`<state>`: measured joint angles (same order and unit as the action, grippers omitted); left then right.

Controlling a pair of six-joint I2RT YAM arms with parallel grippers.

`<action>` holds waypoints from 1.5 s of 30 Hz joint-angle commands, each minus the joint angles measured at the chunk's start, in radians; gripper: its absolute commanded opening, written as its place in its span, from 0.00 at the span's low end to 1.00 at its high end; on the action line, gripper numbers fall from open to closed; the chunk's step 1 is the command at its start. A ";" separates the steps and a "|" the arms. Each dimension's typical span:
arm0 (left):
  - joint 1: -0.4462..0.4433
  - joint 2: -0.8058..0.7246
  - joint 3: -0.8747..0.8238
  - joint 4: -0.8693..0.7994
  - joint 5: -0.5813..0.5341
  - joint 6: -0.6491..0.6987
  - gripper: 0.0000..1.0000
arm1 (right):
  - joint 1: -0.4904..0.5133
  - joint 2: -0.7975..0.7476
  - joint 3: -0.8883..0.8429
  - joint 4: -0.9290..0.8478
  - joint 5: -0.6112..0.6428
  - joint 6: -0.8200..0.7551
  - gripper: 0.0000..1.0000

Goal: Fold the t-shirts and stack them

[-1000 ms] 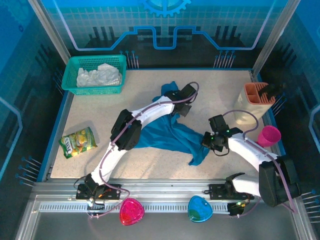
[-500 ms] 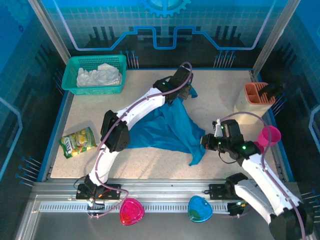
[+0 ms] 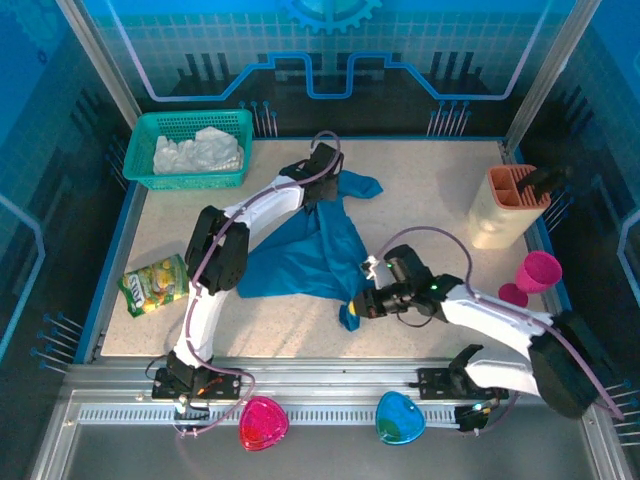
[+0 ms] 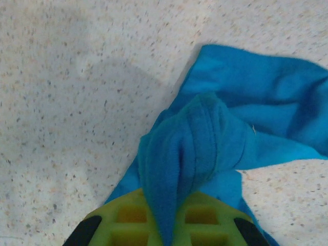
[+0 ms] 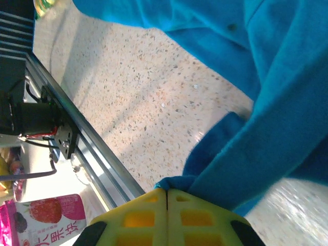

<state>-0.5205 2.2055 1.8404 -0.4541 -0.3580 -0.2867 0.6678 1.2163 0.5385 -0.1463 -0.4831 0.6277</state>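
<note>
Both clamped on the teal t-shirt [image 3: 312, 252], the left pincer [image 4: 164, 212] toward the desk's far edge and the right pincer [image 5: 167, 197] nearer, seem to be spreading it; next, draw it flat.

- A robot test cell in a lab.
- Blue printed panels [image 3: 200, 40] with a gear drawing and metal posts [image 3: 100, 60] enclose the speckled table [image 3: 440, 190].
- An aluminium rail [image 3: 330, 412] runs along its near edge.
</note>
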 commanded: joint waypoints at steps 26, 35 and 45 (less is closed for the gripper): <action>0.005 -0.069 -0.153 0.146 0.048 -0.057 0.00 | -0.208 0.446 0.520 -0.212 0.288 -0.306 0.52; 0.005 -0.073 -0.156 0.146 0.043 -0.053 0.00 | -0.181 0.604 0.560 -0.199 0.237 -0.272 0.45; 0.006 -0.075 -0.158 0.139 0.041 -0.048 0.00 | -0.173 0.539 0.563 -0.266 0.362 -0.266 0.13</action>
<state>-0.5190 2.1796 1.6966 -0.3225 -0.3244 -0.3164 0.4900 1.8118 1.0840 -0.3637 -0.1776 0.3626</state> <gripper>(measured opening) 0.062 0.126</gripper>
